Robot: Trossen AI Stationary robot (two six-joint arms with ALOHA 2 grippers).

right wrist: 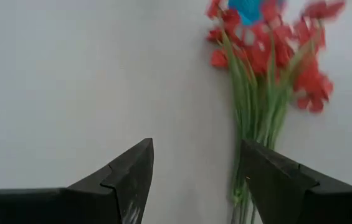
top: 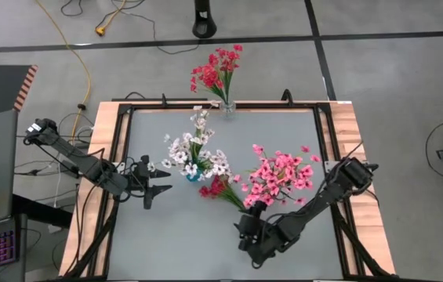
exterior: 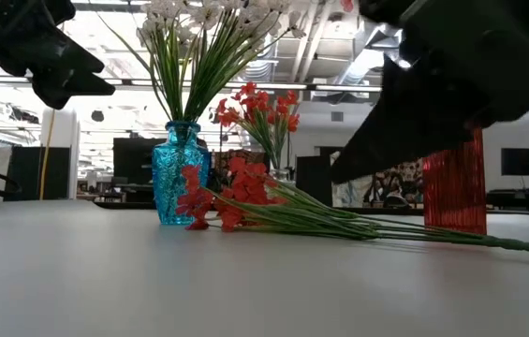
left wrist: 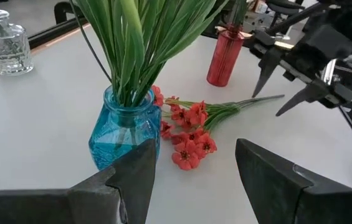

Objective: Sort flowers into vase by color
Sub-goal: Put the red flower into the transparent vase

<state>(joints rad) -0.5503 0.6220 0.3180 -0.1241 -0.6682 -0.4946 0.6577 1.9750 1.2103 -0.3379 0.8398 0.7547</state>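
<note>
Step in hand: looks like picking up the loose red-blossomed sprig with thin green stems that's lying flat on the grey table, just beside the blue glass vase of white flowers.
Right gripper: fingers spread wide, nothing in them, hovering over the stem end.
Left gripper: also spread and empty, waiting near the blue vase on its other side.
How I'd do it: come straight down on the bare stems, well clear of the blossoms, and pinch low since they lie flat. Then it probably goes to the clear glass vase with red flowers at the far edge.
Risk: brushing the red ribbed vase of pink flowers close by the right arm.
Low view: shows the stems truly resting on the tabletop.
Left wrist view: shows all three vases and their colours together.
Right wrist view: shows the stems sitting off to one side of the open fingers, not between them.
</note>
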